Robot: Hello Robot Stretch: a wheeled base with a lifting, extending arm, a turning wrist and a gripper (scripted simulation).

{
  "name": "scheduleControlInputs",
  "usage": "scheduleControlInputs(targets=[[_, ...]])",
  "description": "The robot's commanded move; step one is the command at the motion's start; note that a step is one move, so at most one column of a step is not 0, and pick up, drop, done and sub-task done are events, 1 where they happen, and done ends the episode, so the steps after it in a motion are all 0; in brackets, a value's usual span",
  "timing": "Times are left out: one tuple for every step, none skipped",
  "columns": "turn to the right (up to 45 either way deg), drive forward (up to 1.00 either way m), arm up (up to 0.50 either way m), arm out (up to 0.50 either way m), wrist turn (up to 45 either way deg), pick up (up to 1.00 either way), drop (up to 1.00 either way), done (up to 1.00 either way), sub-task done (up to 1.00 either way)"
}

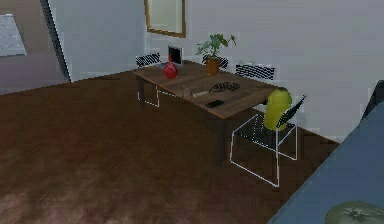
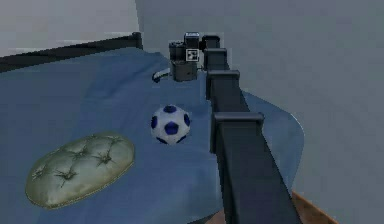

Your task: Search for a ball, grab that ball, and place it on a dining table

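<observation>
Tool [image 2: 172,70] at far end of arm [image 2: 240,140], over the bed [image 2: 90,100]; can't tell finger state, nor whether it holds anything. Ball [image 2: 171,124], blue & white, rests on bed cover just beside arm, apart from tool; round cushion [image 2: 80,170] near. Step, I'd judge: the grab, not yet done. Next move needs tool drawn in & lined up w/ ball. Worktop [image 1: 190,83] across room: pot [image 1: 212,66] holds green plant [image 1: 215,44]; red vase [image 1: 171,70], contents unclear.

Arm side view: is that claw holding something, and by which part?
Cannot be told. The gripper shows against the blue bed; the ball lies on that bed.
</observation>
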Motion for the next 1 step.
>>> scheduleControlInputs(targets=[[0.0, 0.0, -0.28, 0.0, 0.0, 0.0, 0.0, 0.0, 0.0]])
